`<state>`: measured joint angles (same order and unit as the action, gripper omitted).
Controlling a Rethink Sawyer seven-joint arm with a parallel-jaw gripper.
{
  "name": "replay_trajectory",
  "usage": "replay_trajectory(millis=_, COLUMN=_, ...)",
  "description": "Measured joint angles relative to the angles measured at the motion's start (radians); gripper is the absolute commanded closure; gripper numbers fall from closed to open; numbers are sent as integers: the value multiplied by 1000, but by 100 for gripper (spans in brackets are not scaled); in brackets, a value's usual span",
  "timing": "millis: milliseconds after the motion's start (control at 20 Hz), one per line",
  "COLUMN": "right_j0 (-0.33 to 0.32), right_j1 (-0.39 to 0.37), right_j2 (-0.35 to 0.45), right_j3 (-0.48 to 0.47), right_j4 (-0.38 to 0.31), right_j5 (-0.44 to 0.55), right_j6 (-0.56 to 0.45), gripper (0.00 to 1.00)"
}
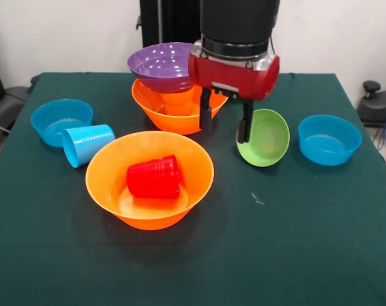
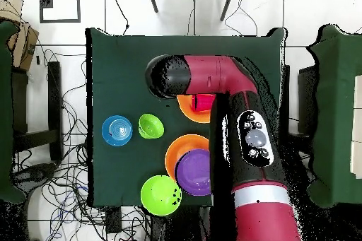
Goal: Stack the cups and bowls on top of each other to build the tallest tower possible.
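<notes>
A purple bowl (image 1: 162, 65) rests on an orange cup (image 1: 179, 102) that stands inside a large orange bowl (image 1: 156, 105) at the back. My gripper (image 1: 223, 132) hangs open just right of this stack, with nothing between its fingers. In the front view its right finger (image 1: 245, 124) overlaps the rim of a tilted small green bowl (image 1: 264, 137). Nearer the front, a second large orange bowl (image 1: 116, 172) holds a red cup (image 1: 153, 177) lying on its side. A light blue cup (image 1: 86, 144) lies on its side at the left. From overhead the arm hides the gripper.
One small blue bowl (image 1: 60, 120) sits at the left, another (image 1: 329, 139) at the right. A large green bowl (image 2: 160, 194) shows overhead near the table's edge, beside the purple bowl (image 2: 194, 172). Cables and chairs surround the table.
</notes>
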<state>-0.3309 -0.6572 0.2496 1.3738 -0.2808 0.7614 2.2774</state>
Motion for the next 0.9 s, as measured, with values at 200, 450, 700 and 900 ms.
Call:
replay_trajectory(millis=200, right_j0=-12, right_j1=-22, right_j2=6, right_j3=0, right_j4=0, right_j5=0, right_j6=0, gripper=0)
replay_trajectory(millis=450, right_j0=-59, right_j1=-41, right_j2=35, right_j3=0, right_j4=1, right_j5=8, right_j6=-2, gripper=0)
replay_trajectory(millis=700, right_j0=-107, right_j1=-45, right_j2=68, right_j3=0, right_j4=1, right_j5=29, right_j6=-17, gripper=0)
replay_trajectory(millis=900, right_j0=-158, right_j1=-45, right_j2=97, right_j3=0, right_j4=0, right_j5=37, right_j6=-41, gripper=0)
